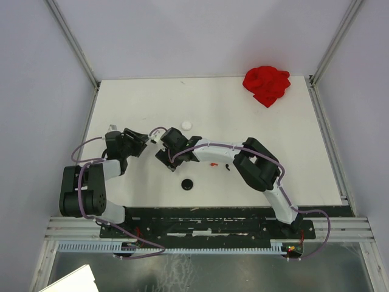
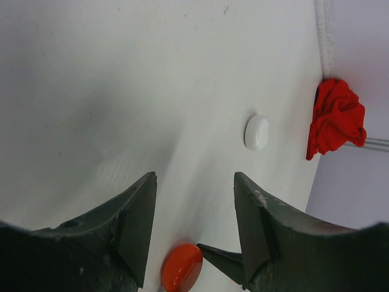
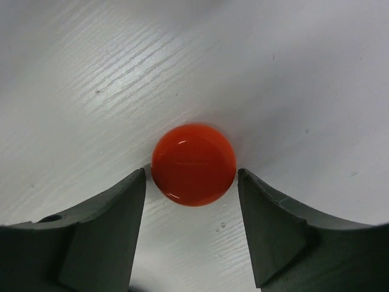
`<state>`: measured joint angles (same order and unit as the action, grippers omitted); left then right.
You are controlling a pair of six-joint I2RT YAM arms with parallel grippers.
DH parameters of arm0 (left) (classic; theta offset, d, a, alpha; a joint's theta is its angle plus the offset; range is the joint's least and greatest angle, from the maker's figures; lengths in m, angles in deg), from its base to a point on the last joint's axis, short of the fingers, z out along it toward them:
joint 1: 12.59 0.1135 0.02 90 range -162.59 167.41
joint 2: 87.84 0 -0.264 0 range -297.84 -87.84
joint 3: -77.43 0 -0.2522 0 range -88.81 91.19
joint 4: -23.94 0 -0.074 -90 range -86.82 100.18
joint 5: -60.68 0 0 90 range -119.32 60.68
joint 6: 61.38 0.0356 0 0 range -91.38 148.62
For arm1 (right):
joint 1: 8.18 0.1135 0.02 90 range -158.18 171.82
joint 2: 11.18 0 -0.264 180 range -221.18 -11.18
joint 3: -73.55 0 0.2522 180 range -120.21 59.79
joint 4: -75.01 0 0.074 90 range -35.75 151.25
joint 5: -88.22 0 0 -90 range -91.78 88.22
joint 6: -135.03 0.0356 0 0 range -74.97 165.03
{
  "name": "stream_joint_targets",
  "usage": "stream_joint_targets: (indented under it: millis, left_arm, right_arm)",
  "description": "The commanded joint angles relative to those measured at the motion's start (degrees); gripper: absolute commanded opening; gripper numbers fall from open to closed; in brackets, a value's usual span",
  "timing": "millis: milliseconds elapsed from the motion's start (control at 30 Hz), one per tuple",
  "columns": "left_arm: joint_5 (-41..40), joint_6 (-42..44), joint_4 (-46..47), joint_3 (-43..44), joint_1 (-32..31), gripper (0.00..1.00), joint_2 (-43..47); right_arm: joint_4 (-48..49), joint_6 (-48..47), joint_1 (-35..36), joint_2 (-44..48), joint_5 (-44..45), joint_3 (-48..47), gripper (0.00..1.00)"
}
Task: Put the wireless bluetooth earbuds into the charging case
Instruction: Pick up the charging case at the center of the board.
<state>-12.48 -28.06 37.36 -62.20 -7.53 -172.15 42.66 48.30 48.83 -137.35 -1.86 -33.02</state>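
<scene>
A round red disc (image 3: 193, 164) lies on the white table, level with the tips of my open right gripper (image 3: 191, 176) and not clamped. It also shows in the left wrist view (image 2: 181, 266), low between the fingers of my open, empty left gripper (image 2: 194, 182), with a right fingertip (image 2: 222, 258) beside it. From above, both grippers meet at the table's left-centre, left (image 1: 146, 143) and right (image 1: 165, 146), hiding the red disc. A tiny red earbud (image 1: 213, 164) and a tiny black one (image 1: 227, 166) lie under the right arm. No white earbud shows.
A round white disc (image 1: 186, 125) lies just beyond the grippers and also shows in the left wrist view (image 2: 256, 132). A round black disc (image 1: 187, 184) lies nearer the front edge. A crumpled red cloth (image 1: 266, 84) sits at the far right corner.
</scene>
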Motion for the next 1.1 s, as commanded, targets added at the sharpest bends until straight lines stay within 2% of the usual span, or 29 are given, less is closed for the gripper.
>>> stream_joint_targets:
  millis: [0, 333, 500, 667, 900, 1067]
  left_arm:
    - [1.9, 1.9, 3.4, -0.4, 0.8, 0.59, 1.0]
    - [5.7, 3.0, 3.6, -0.1, 1.1, 0.59, 0.6]
    - [8.2, 3.1, 3.7, 0.2, 1.0, 0.59, 0.6]
    - [12.5, 3.6, 4.2, 1.3, 1.1, 0.59, 0.3]
    - [19.0, 3.5, 6.8, 2.8, 0.5, 0.59, -2.0]
    - [19.8, 2.9, 9.3, 3.1, -2.9, 0.59, -3.0]
  right_arm:
    - [-0.9, -0.3, 0.4, -1.3, 1.7, -1.8, 0.66]
    - [2.8, -1.6, 0.3, 0.0, 4.0, 0.8, 0.43]
    - [7.7, -2.6, 0.2, 3.0, 5.0, 4.6, 0.39]
    - [17.2, -2.0, -1.9, 9.8, 3.8, 12.3, 0.38]
    - [24.6, -1.8, -7.3, 17.8, -1.3, 21.8, 0.37]
    - [28.4, -1.9, -11.1, 22.6, -7.3, 27.5, 0.37]
